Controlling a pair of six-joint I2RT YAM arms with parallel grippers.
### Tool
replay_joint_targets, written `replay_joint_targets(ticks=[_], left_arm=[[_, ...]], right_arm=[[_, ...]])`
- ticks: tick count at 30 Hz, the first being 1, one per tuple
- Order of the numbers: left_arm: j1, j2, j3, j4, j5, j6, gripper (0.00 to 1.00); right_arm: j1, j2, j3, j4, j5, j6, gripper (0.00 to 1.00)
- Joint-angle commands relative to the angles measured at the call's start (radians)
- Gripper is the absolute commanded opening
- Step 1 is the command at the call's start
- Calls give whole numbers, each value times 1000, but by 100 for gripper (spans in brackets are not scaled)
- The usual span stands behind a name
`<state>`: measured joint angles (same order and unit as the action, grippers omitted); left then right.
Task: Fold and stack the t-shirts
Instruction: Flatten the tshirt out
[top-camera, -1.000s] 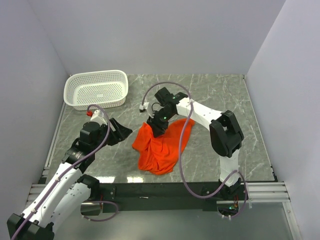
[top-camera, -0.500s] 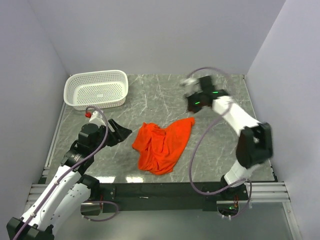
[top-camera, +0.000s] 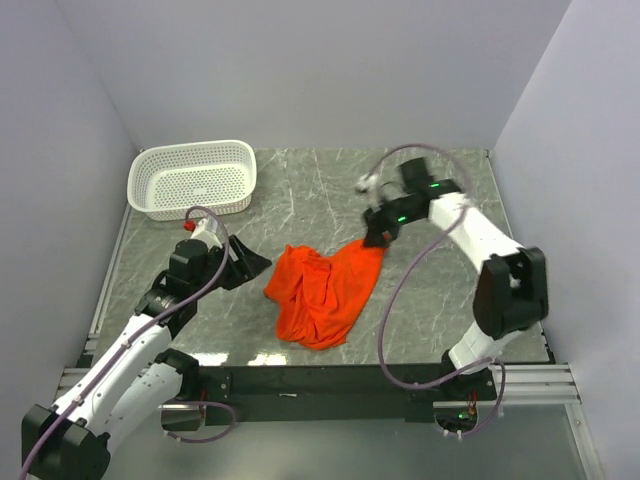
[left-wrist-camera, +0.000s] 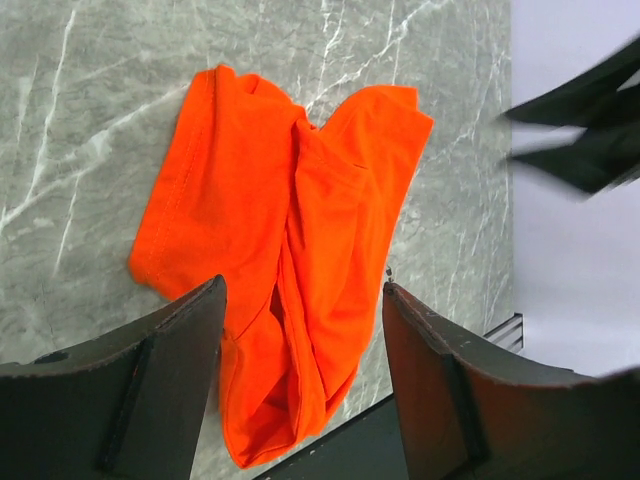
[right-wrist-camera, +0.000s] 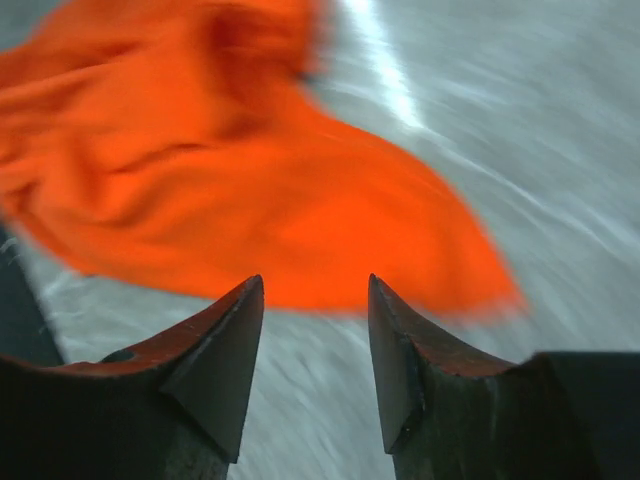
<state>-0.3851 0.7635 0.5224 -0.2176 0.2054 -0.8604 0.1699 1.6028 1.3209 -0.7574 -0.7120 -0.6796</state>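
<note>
- I am seeing the orange-red t-shirt (top-camera: 322, 290) lying crumpled on the grey marbled table (top-camera: 440, 300), roughly in the middle and towards the near edge, between the two arms.
- The shirt is lying unfolded, bunched into long creases. One rounded corner is pointing up and right towards the right gripper (top-camera: 378, 234).
- The right gripper is hanging just at that far right corner of the cloth. From above I cannot tell whether it is touching.
- In the right wrist view the picture is blurring, but the right gripper (right-wrist-camera: 313, 288) is showing its fingers standing apart, with nothing between them. The shirt (right-wrist-camera: 240, 200) is lying ahead of the tips and is not being pinched.
- The left gripper (top-camera: 250, 264) is sitting just left of the shirt and pointing towards it.
- In the left wrist view the left gripper (left-wrist-camera: 300, 295) is holding its jaws spread wide and empty. The shirt (left-wrist-camera: 300, 240) is showing in the gap, lying down on the table below.
- A white perforated basket (top-camera: 190, 178) is standing at the far left corner of the table, well apart from the shirt.
</note>
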Motion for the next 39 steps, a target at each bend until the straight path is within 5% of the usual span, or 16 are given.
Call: replay_joint_targets(ticks=[1, 5, 18, 21, 22, 23, 25, 28, 35, 39], left_arm=[[5, -24, 14, 46, 14, -12, 69], [6, -87, -4, -9, -18, -14, 70], [8, -122, -29, -25, -9, -23, 69], [8, -125, -21, -28, -11, -23, 69], [6, -127, -21, -29, -14, -23, 70], [8, -131, -24, -29, -14, -23, 70], [6, -138, -27, -32, -15, -26, 70], [6, -147, -28, -48, -18, -23, 70], [8, -152, -51, -14, -9, -31, 70], [8, -113, -58, 35, 15, -35, 69]], right_arm=[[189, 25, -6, -28, -124, -154, 55], [350, 125, 58, 93, 17, -18, 59], [462, 321, 176, 93, 148, 57, 56], [473, 329, 185, 76, 116, 54, 39], [470, 324, 187, 67, 114, 54, 15], [468, 318, 182, 66, 117, 54, 3], [459, 269, 152, 104, 158, 77, 0], [384, 159, 89, 231, 282, 204, 0], [-69, -21, -15, 447, 742, 495, 0], [-165, -21, -37, 449, 778, 505, 0]])
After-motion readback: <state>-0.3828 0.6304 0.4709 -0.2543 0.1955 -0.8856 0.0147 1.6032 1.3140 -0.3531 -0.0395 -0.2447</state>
